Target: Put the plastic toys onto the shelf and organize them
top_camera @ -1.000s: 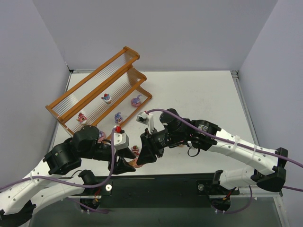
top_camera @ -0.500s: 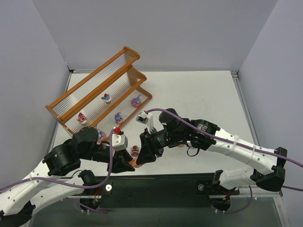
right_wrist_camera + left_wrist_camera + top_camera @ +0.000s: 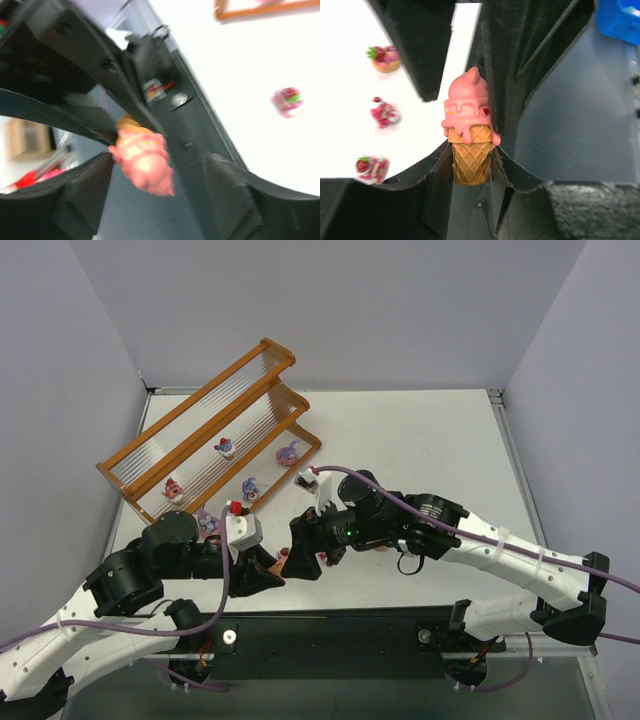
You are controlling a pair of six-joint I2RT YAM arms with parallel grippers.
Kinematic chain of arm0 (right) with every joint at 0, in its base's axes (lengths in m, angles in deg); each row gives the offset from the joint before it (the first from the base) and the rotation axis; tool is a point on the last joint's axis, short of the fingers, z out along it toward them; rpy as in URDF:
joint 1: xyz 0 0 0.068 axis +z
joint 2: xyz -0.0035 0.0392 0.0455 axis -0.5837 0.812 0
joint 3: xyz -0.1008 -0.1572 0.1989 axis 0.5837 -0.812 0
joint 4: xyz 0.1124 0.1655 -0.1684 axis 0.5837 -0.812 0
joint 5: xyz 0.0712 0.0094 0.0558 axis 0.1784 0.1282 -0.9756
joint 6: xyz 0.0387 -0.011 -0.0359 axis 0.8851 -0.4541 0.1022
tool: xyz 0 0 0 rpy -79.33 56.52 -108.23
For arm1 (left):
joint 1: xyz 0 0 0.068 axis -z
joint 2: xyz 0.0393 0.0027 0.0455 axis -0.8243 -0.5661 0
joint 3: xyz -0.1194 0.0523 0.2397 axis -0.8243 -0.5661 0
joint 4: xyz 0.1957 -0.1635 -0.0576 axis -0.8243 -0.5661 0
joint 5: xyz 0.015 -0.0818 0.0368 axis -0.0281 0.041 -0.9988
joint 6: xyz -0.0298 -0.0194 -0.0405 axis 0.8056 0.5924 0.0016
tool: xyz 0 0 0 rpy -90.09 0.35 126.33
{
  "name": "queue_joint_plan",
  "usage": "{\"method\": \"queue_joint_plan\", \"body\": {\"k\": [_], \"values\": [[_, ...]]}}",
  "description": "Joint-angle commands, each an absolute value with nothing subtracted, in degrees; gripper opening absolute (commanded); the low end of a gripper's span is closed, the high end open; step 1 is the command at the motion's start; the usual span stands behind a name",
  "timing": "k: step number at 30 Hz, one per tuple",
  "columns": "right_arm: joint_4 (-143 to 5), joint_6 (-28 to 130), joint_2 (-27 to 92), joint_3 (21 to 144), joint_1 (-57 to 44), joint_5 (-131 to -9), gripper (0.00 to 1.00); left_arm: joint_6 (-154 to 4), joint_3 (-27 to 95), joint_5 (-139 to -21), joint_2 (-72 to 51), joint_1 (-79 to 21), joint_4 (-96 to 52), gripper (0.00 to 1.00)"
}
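Clenched on the waffle end of a pink ice-cream cone toy (image 3: 469, 112): the left pincer (image 3: 471, 162), high over the near edge of the bench (image 3: 420, 430). Spread wide on either side of that toy's pink top and gripping nothing: the right pincer (image 3: 159, 165), released. From above, barely a pink speck of the toy to be made out between the two black pincers. Only from the wrists, the cone, the drips and the pointed tip shown plainly. Counted from the left wrist, on the white surface past the fingers: three loose toys (image 3: 382, 112), red and pink, blurred. From the right wrist, just one pink-and-green toy (image 3: 287, 101), plus a corner of orange frame. Farther back, whole from above only: one shelf (image 3: 272, 348), three stepped tiers, slanting across the far left of the bench. Counted on or close by its lower tiers: five small toys (image 3: 225, 448). Cannot tell whether the nearest of them stands on the lowest tier or on the bench just beside it.
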State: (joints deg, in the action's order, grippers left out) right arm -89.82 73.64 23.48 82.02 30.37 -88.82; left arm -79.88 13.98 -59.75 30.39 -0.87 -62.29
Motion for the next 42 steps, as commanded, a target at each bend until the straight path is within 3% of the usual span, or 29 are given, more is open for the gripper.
{"method": "queue_joint_plan", "body": {"k": [1, 5, 11, 21, 38, 42], "values": [[-88.3, 74.5, 18.4, 82.2, 30.6, -75.4, 0.78, -77.4, 14.0, -70.6, 33.7, -0.9, -55.2, 0.00], [-82.1, 76.6, 14.0, 80.1, 30.6, -63.6, 0.84, -75.0, 13.2, -78.3, 35.2, -0.9, -53.2, 0.00], [-68.8, 81.2, 11.7, 76.0, 30.9, -55.1, 0.85, -72.0, 10.4, -88.0, 40.2, -1.0, -44.2, 0.00], [-61.3, 80.7, 22.5, 82.7, 33.6, -44.9, 0.85, -72.0, 2.8, -104.4, 43.1, -1.0, -27.8, 0.00], [-52.2, 76.0, 27.1, 83.1, 35.3, -48.6, 0.77, -73.6, 1.8, -109.2, 43.5, -1.1, -26.3, 0.00], [-52.1, 75.4, 27.0, 82.8, 35.6, -48.7, 0.83, -73.7, 1.8, -109.3, 43.6, -1.1, -26.4, 0.00]]}}
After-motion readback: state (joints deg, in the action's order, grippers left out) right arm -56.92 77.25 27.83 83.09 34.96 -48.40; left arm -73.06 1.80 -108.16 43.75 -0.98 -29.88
